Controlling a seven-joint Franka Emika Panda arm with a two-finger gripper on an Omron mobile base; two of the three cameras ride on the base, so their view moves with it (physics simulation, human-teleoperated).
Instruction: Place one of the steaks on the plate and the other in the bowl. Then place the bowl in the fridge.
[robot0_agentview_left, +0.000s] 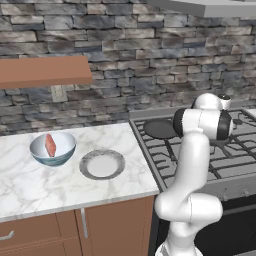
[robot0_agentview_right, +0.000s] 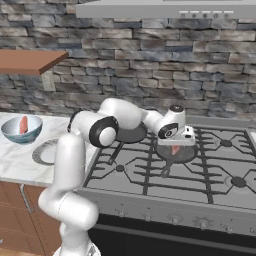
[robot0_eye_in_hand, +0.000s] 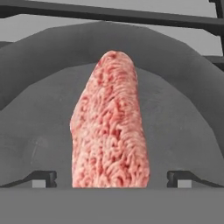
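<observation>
pink steak lengthwise between fingertips, open hand over dark pan

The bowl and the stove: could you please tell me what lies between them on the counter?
The empty plate lies between the bowl and the stove, seen in the left base view.

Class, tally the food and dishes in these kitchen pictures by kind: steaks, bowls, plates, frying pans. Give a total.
Steaks: 2 (one in the bowl, one in a pan)
Bowls: 1
Plates: 1
Frying pans: 2
Total: 6
</observation>
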